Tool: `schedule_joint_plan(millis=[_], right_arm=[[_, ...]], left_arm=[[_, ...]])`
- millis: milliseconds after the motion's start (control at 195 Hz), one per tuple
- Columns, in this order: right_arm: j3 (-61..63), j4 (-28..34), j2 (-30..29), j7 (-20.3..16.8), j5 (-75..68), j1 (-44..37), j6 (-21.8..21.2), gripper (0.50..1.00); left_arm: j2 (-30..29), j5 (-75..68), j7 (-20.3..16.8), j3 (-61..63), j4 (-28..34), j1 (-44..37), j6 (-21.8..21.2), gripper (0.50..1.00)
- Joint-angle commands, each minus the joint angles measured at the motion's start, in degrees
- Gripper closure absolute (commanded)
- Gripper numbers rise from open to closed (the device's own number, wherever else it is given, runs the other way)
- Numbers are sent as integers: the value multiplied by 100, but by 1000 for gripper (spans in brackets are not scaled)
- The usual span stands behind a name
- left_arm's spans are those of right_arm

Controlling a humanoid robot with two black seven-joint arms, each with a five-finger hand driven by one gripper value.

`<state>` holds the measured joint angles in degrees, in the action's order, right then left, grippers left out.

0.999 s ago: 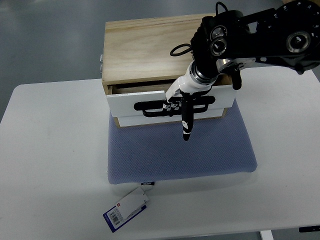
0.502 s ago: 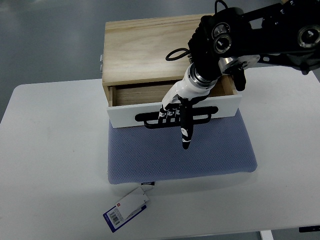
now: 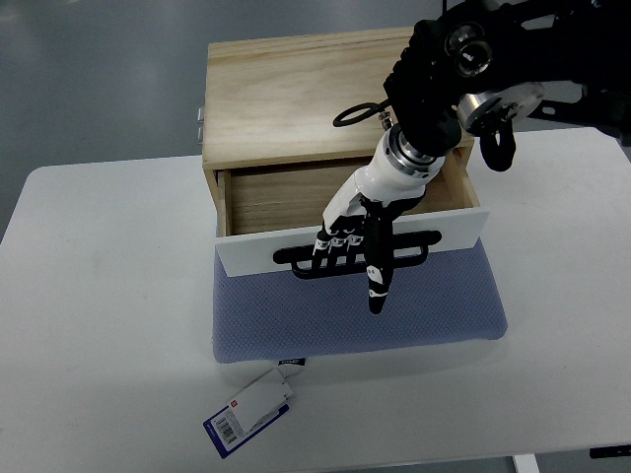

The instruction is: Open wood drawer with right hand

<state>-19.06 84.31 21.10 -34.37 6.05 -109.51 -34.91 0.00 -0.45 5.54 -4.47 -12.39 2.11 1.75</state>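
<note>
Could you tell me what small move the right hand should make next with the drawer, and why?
Probably keep pulling toward the robot a little. The right robot hand has fingers hooked on the black handle, and the wood drawer is partly out of the wooden box, over the blue mat.

White table (image 3: 108, 325) filling the lower two thirds of the frame, rounded at its upper left corner, smooth and evenly lit with soft glare. Blue-grey padded mat (image 3: 296, 320) lying at centre, reaching down towards the lower middle. Small blue and white tag (image 3: 248, 411) at the mat's lower left corner, flat on the tabletop. Grey floor (image 3: 99, 79) across the upper left and top, dull and faintly mottled. Slivers of floor again along the bottom right edge.
</note>
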Motion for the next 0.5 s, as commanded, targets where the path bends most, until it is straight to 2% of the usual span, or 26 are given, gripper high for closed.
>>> schedule_joint_plan(millis=[0, 379, 497], right_arm=[[8, 86, 105, 0, -25, -9, -9, 556], [289, 129, 210, -9, -209, -316, -9, 556], [561, 112, 360, -9, -376, -624, -9, 556]], left_arm=[[0, 1, 0, -1, 0, 0, 1, 500], [0, 1, 0, -1, 0, 0, 1, 500], [0, 1, 0, -1, 0, 0, 1, 500]])
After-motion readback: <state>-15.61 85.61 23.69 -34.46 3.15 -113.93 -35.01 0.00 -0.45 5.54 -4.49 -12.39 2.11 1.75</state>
